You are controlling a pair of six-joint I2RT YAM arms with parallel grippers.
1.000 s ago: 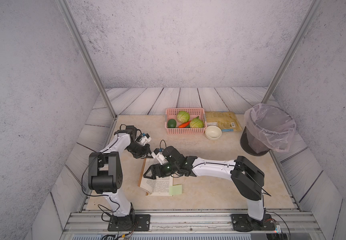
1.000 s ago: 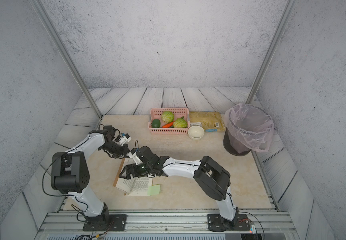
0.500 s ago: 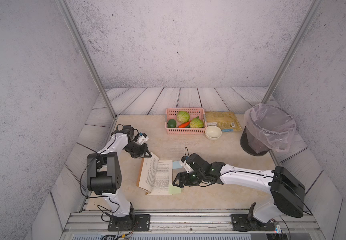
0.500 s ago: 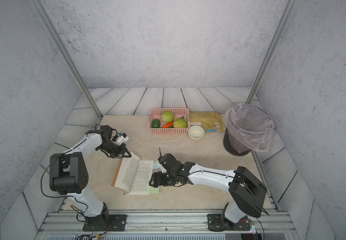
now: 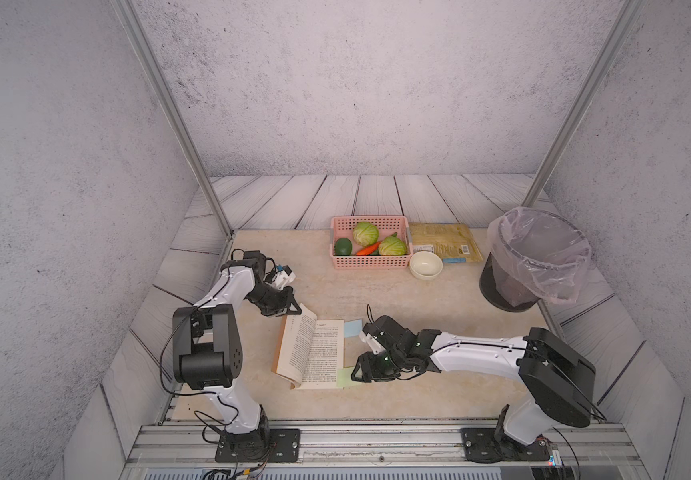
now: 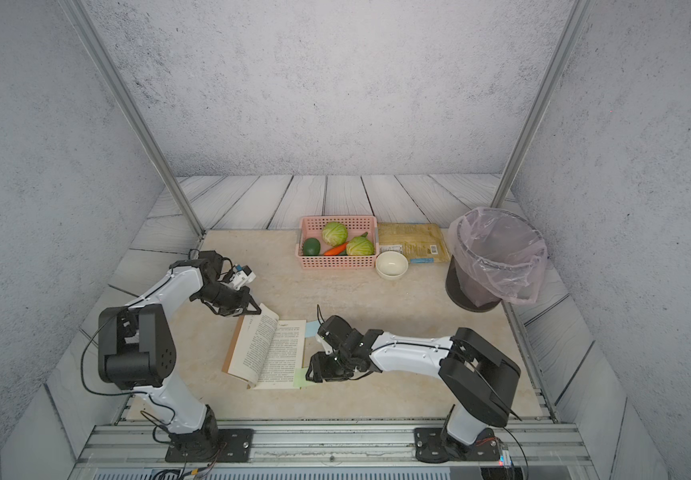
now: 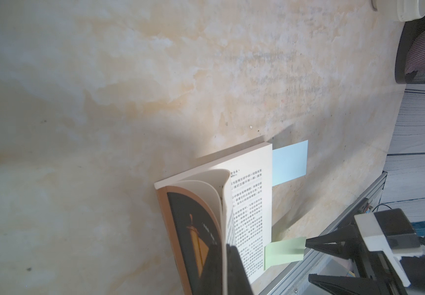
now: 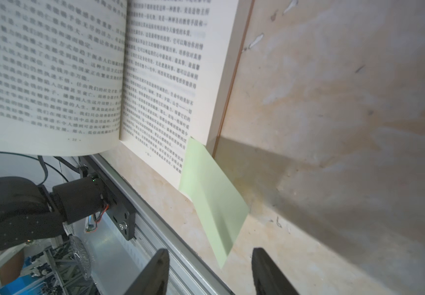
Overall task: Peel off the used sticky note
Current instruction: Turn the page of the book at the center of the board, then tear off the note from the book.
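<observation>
An open book (image 5: 314,353) (image 6: 277,357) lies front centre on the table. A green sticky note (image 5: 346,377) (image 8: 211,201) sticks out from its near right corner, creased and partly lifted. A blue sticky note (image 5: 351,328) (image 7: 289,162) sticks out at the far right corner. My right gripper (image 5: 356,376) (image 8: 209,252) is open, one finger on each side of the green note's free tip, without touching it. My left gripper (image 5: 294,309) (image 7: 225,246) is shut on the book's left-hand pages at the far corner and holds them raised.
A pink basket (image 5: 366,259) of vegetables, a white bowl (image 5: 426,264) and a flat yellow packet (image 5: 443,245) stand at the back. A bin (image 5: 531,266) lined with a plastic bag is at back right. A metal rail (image 5: 377,432) runs along the front edge.
My right arm has drawn back from over the book to its near right corner, and its jaws have narrowed around the green note's tip. The left gripper has stayed on the pages.
</observation>
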